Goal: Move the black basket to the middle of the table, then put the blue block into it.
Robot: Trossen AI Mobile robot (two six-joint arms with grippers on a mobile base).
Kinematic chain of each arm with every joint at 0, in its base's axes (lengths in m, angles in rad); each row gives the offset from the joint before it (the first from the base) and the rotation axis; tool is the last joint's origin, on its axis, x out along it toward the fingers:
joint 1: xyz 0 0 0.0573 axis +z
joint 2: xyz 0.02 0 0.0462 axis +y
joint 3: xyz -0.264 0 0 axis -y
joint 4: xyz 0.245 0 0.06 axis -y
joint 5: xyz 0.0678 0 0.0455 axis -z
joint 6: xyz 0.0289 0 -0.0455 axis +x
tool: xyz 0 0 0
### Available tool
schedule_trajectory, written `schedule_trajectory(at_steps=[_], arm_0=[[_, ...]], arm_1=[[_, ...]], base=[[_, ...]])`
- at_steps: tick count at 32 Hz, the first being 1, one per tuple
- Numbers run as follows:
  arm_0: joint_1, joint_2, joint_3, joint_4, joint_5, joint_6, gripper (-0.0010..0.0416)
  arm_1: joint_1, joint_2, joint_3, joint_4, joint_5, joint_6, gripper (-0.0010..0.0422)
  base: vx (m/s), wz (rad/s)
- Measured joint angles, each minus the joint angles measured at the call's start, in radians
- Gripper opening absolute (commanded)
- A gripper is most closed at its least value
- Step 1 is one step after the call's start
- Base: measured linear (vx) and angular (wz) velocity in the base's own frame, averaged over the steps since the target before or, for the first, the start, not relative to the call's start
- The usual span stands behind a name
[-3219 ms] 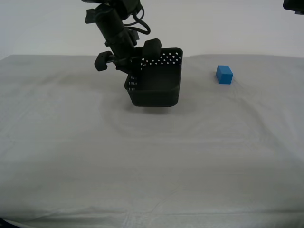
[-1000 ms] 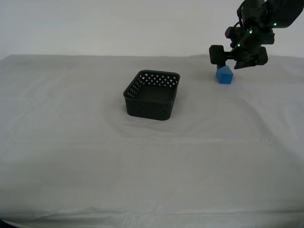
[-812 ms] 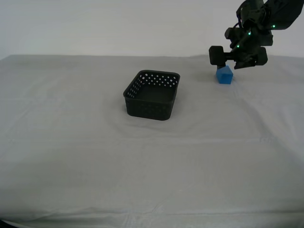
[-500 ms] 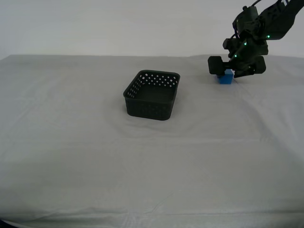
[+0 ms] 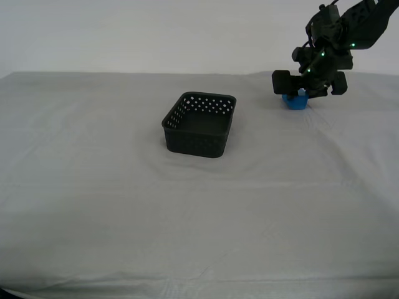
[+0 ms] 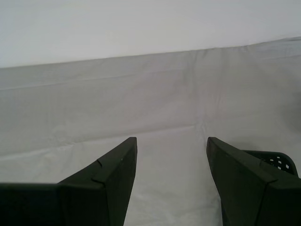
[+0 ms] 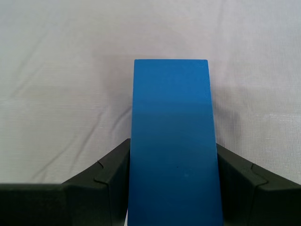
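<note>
First claw: my first claw sits in the upper right of the exterior view, its fingers pressed against both sides of the blue block — closed on it.
Blue block: on the surface at the upper right, mostly hidden by the claw; only its lower blue edge shows.
Second claw: my second claw is parted with nothing between its fingers — only cloth beyond.
Black basket: upright near the centre of the exterior view, well apart from the block; one corner peeks behind a second-claw finger.
</note>
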Motion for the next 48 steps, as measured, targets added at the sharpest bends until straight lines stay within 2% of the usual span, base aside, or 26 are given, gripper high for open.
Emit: schedule_trajectory(at_steps=[4,7,10,14,18,24,29,31,33,35,36,39,41,42,45,48], arm_0=[[0.001,-0.044,0.002,-0.021,-0.049,0.0,-0.0001],[0.011,-0.093,0.001,-0.072,-0.13,0.003,-0.0001],[0.048,-0.142,0.001,-0.124,-0.144,0.003,-0.0001],[0.123,-0.212,0.0,-0.212,-0.196,0.003,-0.0001],[0.217,-0.266,0.0,-0.25,-0.287,0.003,-0.0001],[0.361,-0.326,0.001,-0.34,-0.349,0.003,-0.0001],[0.476,-0.332,0.001,-0.352,-0.356,-0.001,-0.0001],[0.51,-0.332,0.001,-0.352,-0.301,-0.004,0.001],[0.512,-0.332,0.0,-0.356,-0.293,-0.004,0.0021],[0.514,-0.332,0.0,-0.36,-0.229,-0.004,0.0062],[0.514,-0.332,0.0,-0.359,-0.195,-0.004,0.0115],[0.514,-0.332,0.0,-0.36,-0.188,-0.004,0.0224],[0.514,-0.332,0.0,-0.362,-0.188,-0.005,0.0244],[0.514,-0.332,0.0,-0.365,-0.187,-0.005,0.0291],[0.514,-0.332,0.0,-0.383,-0.187,-0.005,0.0321],[0.514,-0.332,0.0,-0.383,-0.188,-0.005,0.0333]], arm_1=[[0.001,0.0,0.0,0.008,0.0,0.0,0.0199],[0.001,0.0,0.0,0.022,0.0,0.0,0.0199],[0.002,0.0,0.0,0.05,0.0,0.0,0.0199],[0.003,0.0,0.0,0.051,0.0,0.004,0.0199],[0.003,0.0,0.0,0.051,0.0,0.004,0.0199],[0.003,0.0,0.0,0.052,-0.001,0.004,0.0199],[0.003,0.0,0.0,0.052,-0.001,0.004,0.0199],[0.003,0.0,0.0,0.052,-0.001,0.004,0.0199],[0.003,0.0,0.0,0.052,-0.001,0.004,0.0199],[0.002,0.0,0.0,0.052,-0.001,0.004,0.0199],[0.002,0.0,0.0,0.052,-0.001,0.004,0.0199],[0.002,0.0,0.0,0.053,-0.001,0.004,0.0199],[0.002,0.0,0.0,0.053,-0.001,0.004,0.0199],[0.002,0.0,0.0,0.053,-0.001,0.004,0.0199],[0.003,0.0,0.0,0.053,-0.001,0.004,0.0199],[0.002,0.0,0.0,0.054,-0.001,0.004,0.0199]], base=[[0.0,0.0],[0.0,0.0],[0.0,0.0],[0.0,0.0],[0.0,0.0],[0.0,0.0],[0.0,0.0],[0.0,0.0],[0.0,0.0],[0.0,0.0],[0.0,0.0],[0.0,0.0],[0.0,0.0],[0.0,0.0],[0.0,0.0],[0.0,0.0]])
